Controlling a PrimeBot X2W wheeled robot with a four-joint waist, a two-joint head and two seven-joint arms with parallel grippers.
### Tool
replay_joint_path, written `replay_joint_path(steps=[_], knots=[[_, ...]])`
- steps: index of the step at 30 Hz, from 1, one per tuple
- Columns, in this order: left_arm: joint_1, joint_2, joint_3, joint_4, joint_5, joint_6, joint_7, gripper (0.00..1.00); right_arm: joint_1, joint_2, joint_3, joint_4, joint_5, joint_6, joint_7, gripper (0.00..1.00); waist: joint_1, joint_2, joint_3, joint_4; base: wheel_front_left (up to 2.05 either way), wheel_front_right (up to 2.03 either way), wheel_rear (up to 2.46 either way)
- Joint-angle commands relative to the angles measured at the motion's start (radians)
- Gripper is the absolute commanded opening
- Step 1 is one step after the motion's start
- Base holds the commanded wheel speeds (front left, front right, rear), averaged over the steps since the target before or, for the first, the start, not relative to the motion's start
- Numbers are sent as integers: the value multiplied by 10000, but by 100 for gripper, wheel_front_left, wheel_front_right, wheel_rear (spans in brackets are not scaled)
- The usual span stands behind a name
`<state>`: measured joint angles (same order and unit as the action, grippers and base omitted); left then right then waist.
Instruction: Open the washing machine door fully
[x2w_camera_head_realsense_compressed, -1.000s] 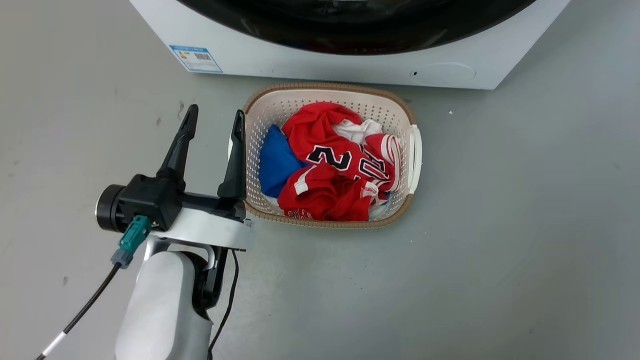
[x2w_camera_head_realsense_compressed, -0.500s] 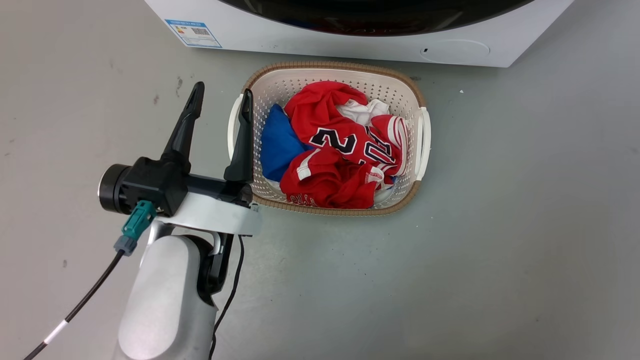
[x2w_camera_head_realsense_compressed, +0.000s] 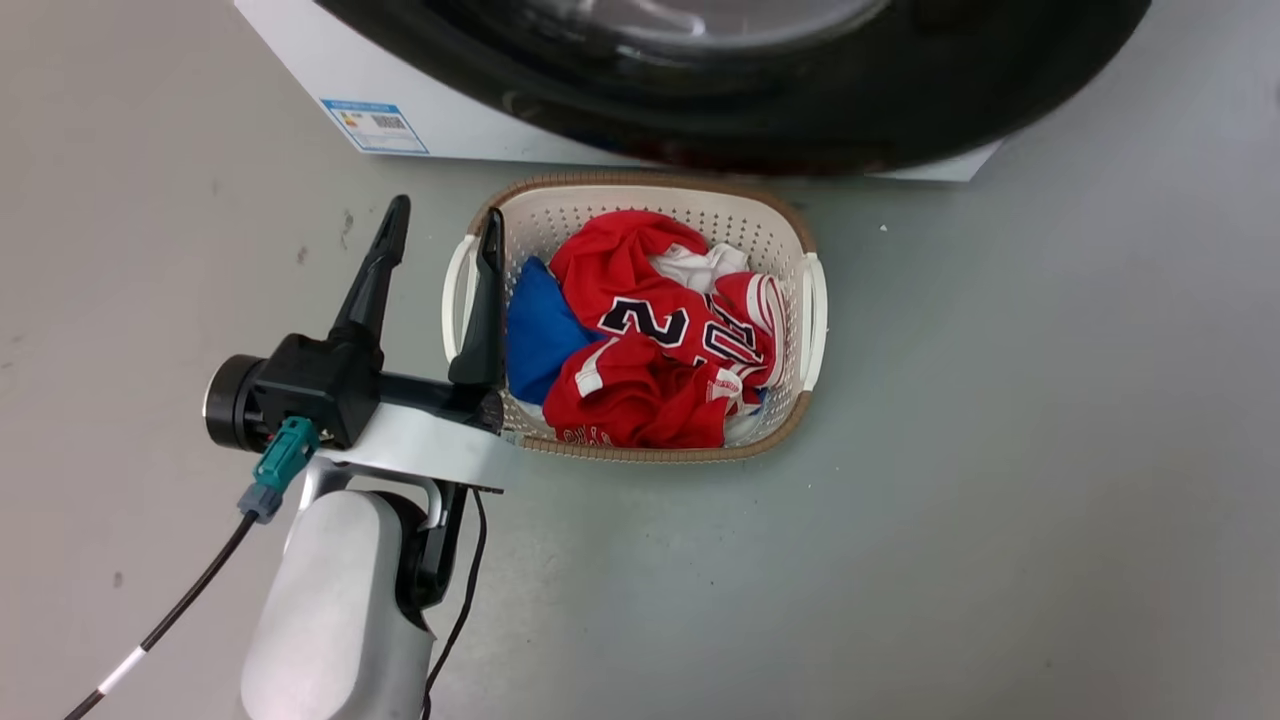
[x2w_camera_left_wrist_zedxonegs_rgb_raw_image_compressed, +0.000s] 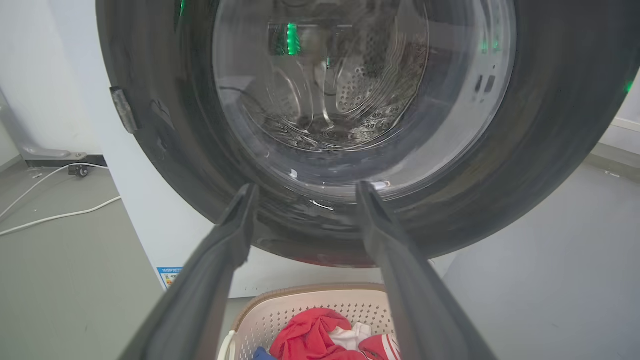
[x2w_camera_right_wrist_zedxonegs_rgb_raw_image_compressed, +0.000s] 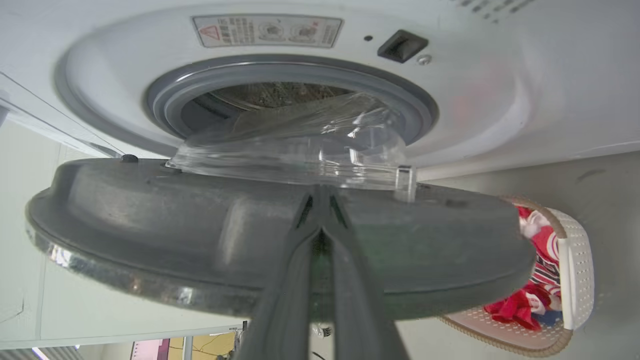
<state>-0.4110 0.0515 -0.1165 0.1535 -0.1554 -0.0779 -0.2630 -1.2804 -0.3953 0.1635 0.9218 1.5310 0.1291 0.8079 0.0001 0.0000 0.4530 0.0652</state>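
The washing machine door, glossy black with a clear glass bowl, stands swung out from the white washing machine and overhangs its front. In the left wrist view the door faces me, and my left gripper is open and short of it, holding nothing. In the head view the left gripper hovers beside the basket's left rim. The right wrist view shows the door's grey inner side and the grey-sealed drum opening. My right gripper is shut, its tips against that inner side.
A white laundry basket with a red jersey and blue cloth sits on the grey floor just before the machine, under the door's lower edge. White cables lie on the floor left of the machine. A blue label marks its lower front.
The head camera has shifted. The door has swung further out and now covers the round cap and part of the machine's lower front. The left gripper stays open beside the basket.
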Motion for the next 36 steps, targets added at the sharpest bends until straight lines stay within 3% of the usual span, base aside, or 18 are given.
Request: replay_joint_path(steps=[1,4,12,28,36], knots=[[184,-13,53,45,38,-8,-26,100,343,626,221,-160,91,28,297,0,-1,0,-192,-89,0,0,0],[266,-12,83,147,73,-71,-26,100,764,398,210,-493,96,27,383,0,-1,0,-491,-144,0,0,0],[694,-13,109,402,65,-149,-26,100,2054,688,340,-1175,330,27,1007,0,-1,0,-1335,-153,0,0,0],[1844,-11,-220,804,77,-338,-26,100,5088,1563,1241,-3328,674,29,2154,0,-1,0,-2986,257,0,0,0],[2264,-11,-221,936,76,-391,-26,100,6176,2109,1671,-4442,833,29,2230,0,-1,0,-3459,361,0,0,0]])
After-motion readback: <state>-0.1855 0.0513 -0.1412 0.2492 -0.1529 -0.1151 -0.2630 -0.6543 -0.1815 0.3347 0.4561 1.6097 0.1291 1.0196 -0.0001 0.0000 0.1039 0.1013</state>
